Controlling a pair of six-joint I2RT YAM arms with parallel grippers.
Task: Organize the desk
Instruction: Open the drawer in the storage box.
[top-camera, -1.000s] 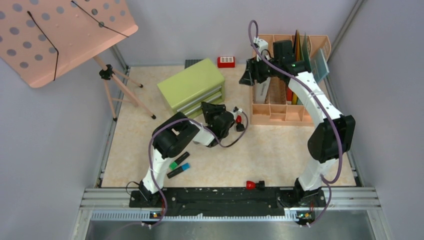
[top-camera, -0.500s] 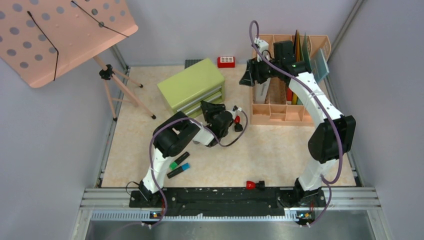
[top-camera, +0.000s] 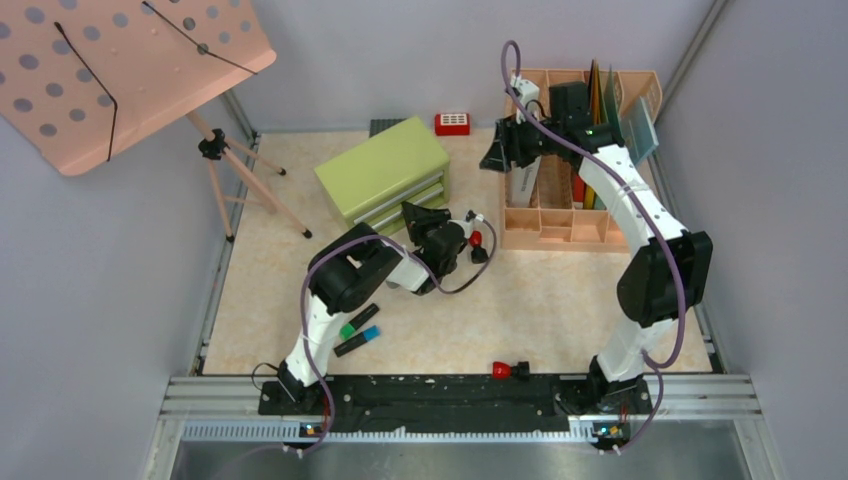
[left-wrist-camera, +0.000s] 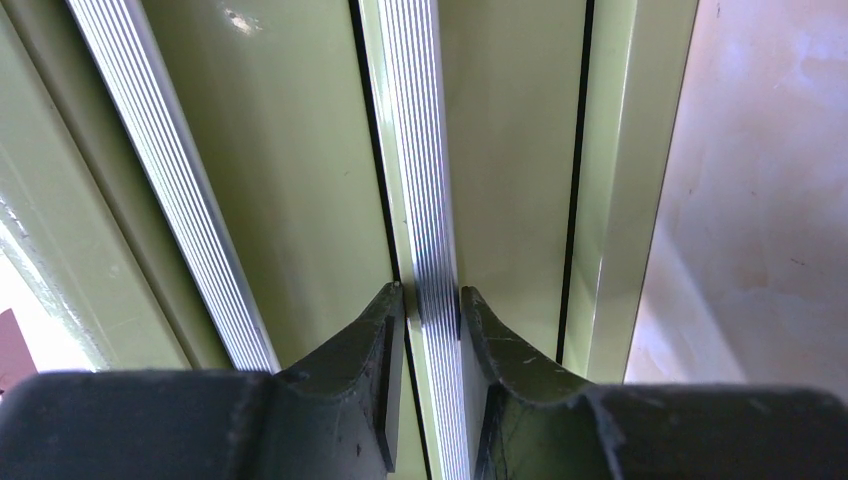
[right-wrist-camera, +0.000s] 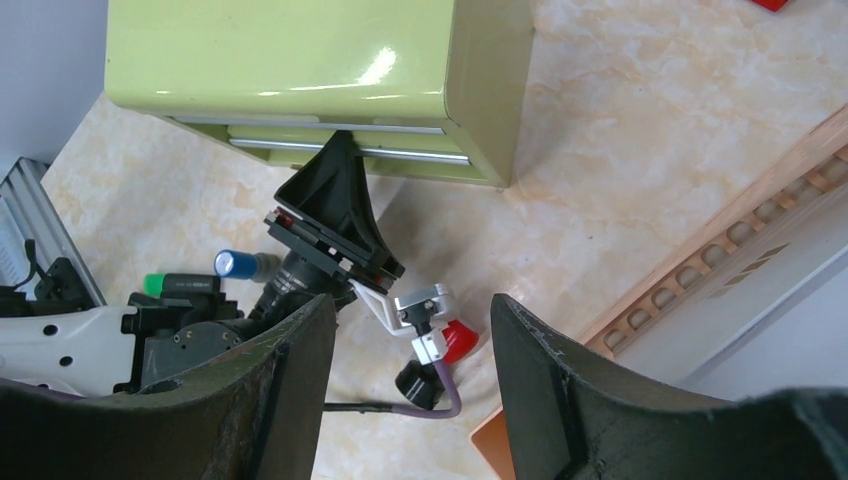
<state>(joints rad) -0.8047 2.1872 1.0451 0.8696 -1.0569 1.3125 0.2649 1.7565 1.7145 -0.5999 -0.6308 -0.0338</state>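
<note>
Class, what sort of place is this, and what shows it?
Probably a robot lab cell staged as an office desk: a left arm and right arm bolted to a rail, grey walls enclosing the marble-patterned desk, a green drawer cabinet and peach file organizer.

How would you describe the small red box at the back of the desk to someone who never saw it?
Start at the green drawer cabinet toward the back of the desk. Just past its far right corner, near the back wall, lies the small red box. Alone among the red things, its top shows a grid of white squares.
</note>
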